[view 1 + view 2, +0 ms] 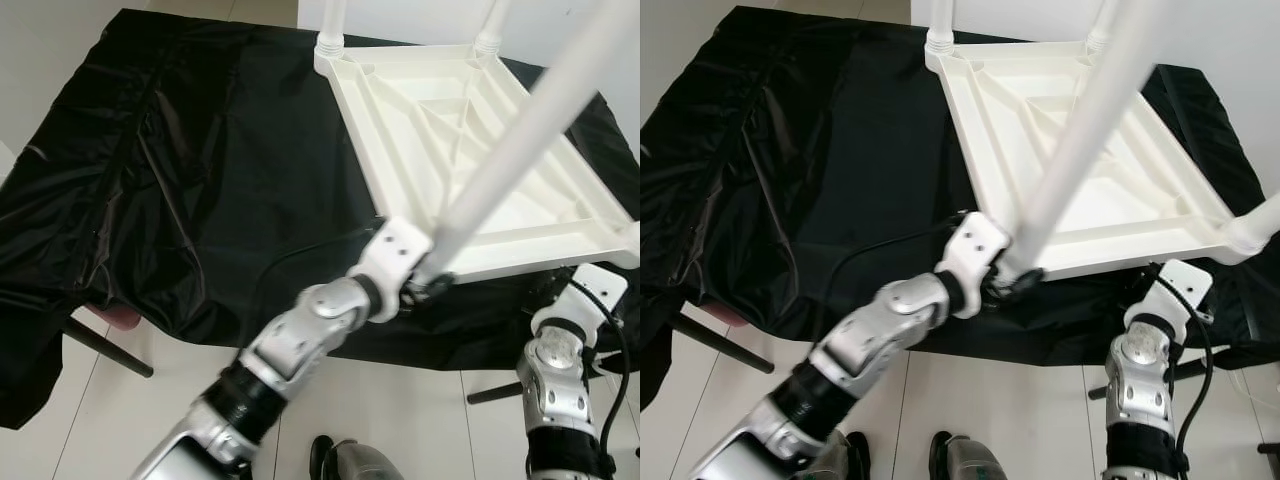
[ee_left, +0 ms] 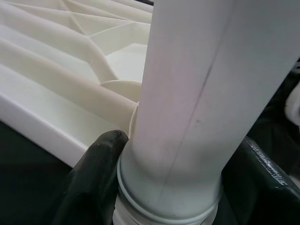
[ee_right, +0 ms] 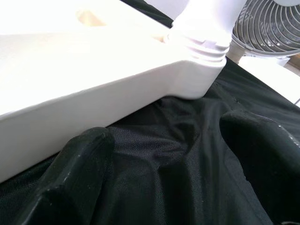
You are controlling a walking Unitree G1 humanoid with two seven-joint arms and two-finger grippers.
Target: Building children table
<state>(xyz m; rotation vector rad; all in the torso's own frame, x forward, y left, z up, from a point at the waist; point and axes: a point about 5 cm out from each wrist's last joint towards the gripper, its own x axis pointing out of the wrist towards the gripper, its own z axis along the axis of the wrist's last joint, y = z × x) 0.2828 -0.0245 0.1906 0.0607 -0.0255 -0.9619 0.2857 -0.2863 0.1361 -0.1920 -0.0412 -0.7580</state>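
A white plastic table top [image 1: 540, 255] lies upside down on a black cloth [image 1: 200, 150]. Two white legs [image 1: 332, 20] stand in its far corners, and a third [image 1: 1255, 230] stands in the near right corner. My left gripper [image 1: 430, 285] is shut on a fourth white leg [image 1: 520, 140] at its threaded lower end, right at the top's near left corner. That leg tilts up toward the camera. In the left wrist view the black fingers [image 2: 93, 178] press both sides of the leg [image 2: 187, 93]. My right gripper [image 3: 173, 168] is open over the cloth, beside the top's near edge [image 3: 93, 98].
The cloth-covered surface ends just before my arms, with white tiled floor [image 1: 420, 410] below. A dark furniture leg [image 1: 105, 345] juts out at the lower left. A fan [image 3: 272, 23] stands beyond the right corner leg [image 3: 201, 28]. My right arm [image 1: 560, 360] rises at the lower right.
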